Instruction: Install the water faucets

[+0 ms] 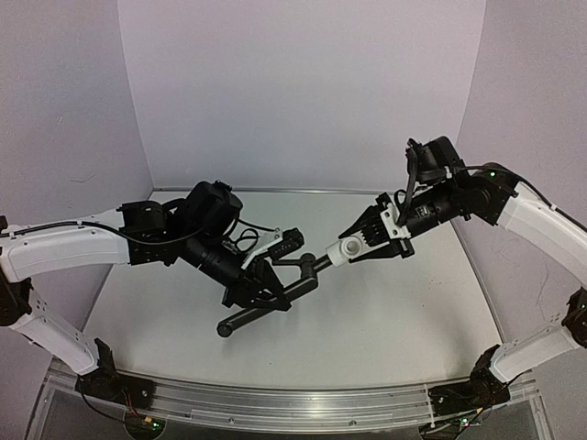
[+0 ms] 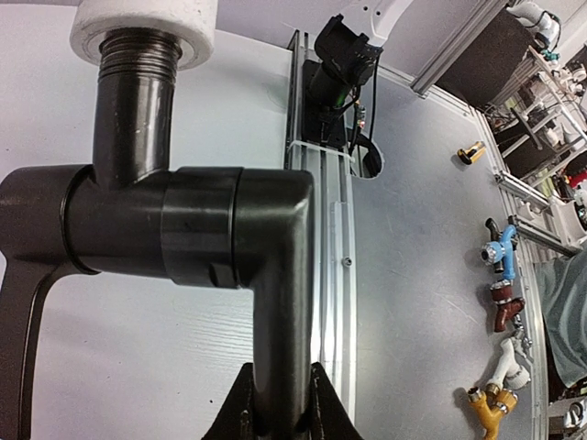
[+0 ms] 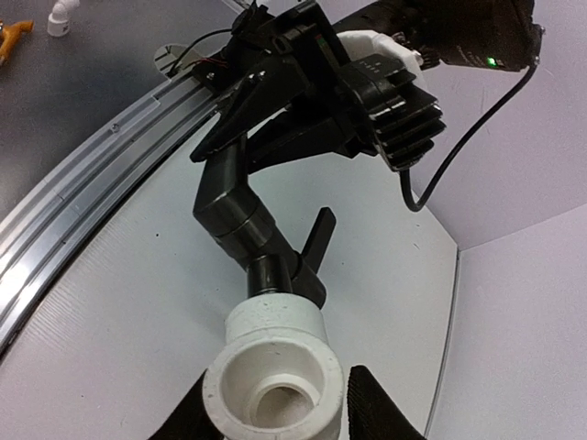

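We see the black faucet (image 1: 243, 321) held above the counter (image 1: 394, 339) at the centre of the overhead frame. Its long pipe slants from the lower left up to the right. A short bent end then carries on towards the upper right, where it meets the white fitting (image 1: 348, 249).

The left hand (image 2: 280, 414) is pressed together on the long pipe. In its own view the pipe rises straight from between the fingers (image 2: 240, 417) at bottom centre and turns left at the elbow. A threaded stub then points up into the fitting at the upper left, and a thin lever hangs down at the left edge.

The right hand (image 3: 278, 417) stands at the upper right of the overhead frame and pinches the fitting at its fingertips. In its own view a finger lies against each side of the fitting at bottom centre, and the open bore faces the camera. From there the faucet runs up and away to the left hand at the top of the frame.
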Controlling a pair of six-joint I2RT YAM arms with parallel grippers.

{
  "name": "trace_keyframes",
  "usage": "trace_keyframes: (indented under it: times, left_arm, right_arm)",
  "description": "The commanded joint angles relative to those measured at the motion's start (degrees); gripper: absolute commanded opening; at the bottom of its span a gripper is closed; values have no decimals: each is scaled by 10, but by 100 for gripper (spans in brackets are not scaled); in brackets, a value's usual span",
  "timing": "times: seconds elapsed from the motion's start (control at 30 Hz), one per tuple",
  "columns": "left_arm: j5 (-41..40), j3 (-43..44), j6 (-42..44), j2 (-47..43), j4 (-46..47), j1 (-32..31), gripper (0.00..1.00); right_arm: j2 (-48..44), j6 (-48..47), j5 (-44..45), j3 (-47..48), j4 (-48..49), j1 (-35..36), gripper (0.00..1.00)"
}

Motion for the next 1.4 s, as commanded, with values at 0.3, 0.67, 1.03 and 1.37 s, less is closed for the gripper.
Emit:
trace_keyframes:
  times: [0.3,0.67,1.03,1.37]
  left_arm:
    - [-225,0,102,-33,104,-61,0]
    - [-423,-55,183,-58,191,-110,0]
    - [-612,-101,293,-34,274,-155,0]
    - [-774,-125,437,24,411,-184,0]
  right_arm:
    - [28,164,0,15,5,5,20]
    - [84,412,12,72,0,3,13]
    - [163,643,-72,138,-1,-64,8]
    - [200,761,-118,144,-9,-78,0]
